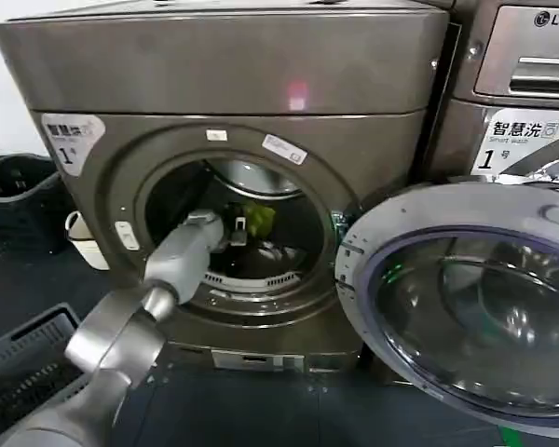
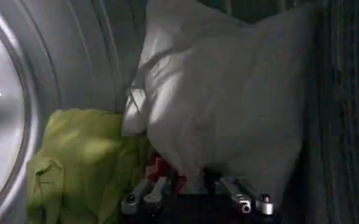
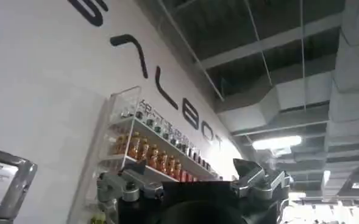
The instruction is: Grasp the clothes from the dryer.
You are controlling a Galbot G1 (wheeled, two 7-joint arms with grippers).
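The dryer (image 1: 224, 84) stands in front of me with its round door (image 1: 466, 307) swung open to the right. My left arm reaches through the porthole, and my left gripper (image 1: 235, 231) is inside the drum beside a lime-green garment (image 1: 259, 220). From the left wrist, a white garment (image 2: 222, 103) hangs just ahead, with the lime-green one (image 2: 81, 158) beside it and a red scrap (image 2: 158, 164) between them. The left gripper (image 2: 194, 198) is open, the white cloth's lower edge lying between its fingers. My right gripper (image 3: 191, 182) is open and empty, pointing up at a wall and ceiling.
A second machine with an LG logo (image 1: 540, 19) stands to the right, behind the open door. Dark plastic baskets (image 1: 19, 354) sit on the floor at the left. A shelf of bottles (image 3: 149, 152) hangs on the wall in the right wrist view.
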